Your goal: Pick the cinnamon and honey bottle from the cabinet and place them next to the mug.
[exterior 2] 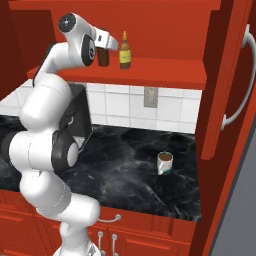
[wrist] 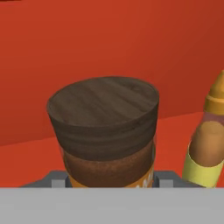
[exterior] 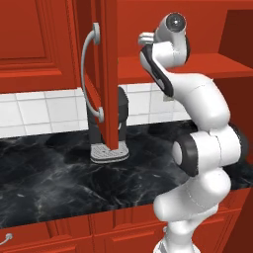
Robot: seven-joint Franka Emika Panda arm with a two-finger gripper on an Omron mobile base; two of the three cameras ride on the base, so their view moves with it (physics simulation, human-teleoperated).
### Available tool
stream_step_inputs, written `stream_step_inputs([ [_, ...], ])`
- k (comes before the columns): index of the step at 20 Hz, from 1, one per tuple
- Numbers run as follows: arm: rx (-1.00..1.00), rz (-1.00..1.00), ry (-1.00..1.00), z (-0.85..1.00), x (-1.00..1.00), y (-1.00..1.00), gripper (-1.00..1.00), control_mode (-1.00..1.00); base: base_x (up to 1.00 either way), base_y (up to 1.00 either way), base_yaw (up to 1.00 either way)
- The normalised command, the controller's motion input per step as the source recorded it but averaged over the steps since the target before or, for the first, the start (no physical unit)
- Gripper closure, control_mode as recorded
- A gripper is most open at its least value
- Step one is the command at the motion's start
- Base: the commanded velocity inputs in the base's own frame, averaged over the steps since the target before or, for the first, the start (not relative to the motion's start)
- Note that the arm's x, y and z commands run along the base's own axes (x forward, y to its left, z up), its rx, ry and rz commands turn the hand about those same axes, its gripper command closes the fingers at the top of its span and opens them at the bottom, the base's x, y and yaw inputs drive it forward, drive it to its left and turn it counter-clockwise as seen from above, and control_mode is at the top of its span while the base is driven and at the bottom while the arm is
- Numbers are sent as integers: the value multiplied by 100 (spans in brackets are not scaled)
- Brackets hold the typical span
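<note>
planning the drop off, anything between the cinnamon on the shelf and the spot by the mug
Nothing visible. The cinnamon sits in the end effector on the shelf, honey bottle beside it. The counter down to the mug looks open.

A black marbled counter [exterior 2: 130, 170] runs along the wall and serves as the landmark. On it, toward its right end in the right base view, stands a mug [exterior 2: 164, 163] with a white and green body and dark contents, upright and apart from everything else. At the back of the counter, against the wall, sits a dark coffee machine [exterior: 109, 129] with a grey grated drip tray at its foot. Behind the counter the wall is covered in white tiles [exterior: 34, 111], with a grey wall socket [exterior 2: 149, 97] set into them above the mug. Below the counter's front edge are red drawers [exterior 2: 125, 235] with small grey pulls.
</note>
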Motion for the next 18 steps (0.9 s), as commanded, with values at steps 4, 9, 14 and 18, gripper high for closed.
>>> stream_step_inputs([
  [4, 0, 0, -12, 0, -70, -2, 100, -100, 0, 0, 0],
  [9, 0, 0, -8, 0, -87, -7, 100, -100, 0, 0, 0],
  [14, 0, -3, -1, 6, -87, 0, 100, -100, 0, 0, 0],
  [18, 0, -8, 0, 0, -87, 0, 100, -100, 0, 0, 0],
])
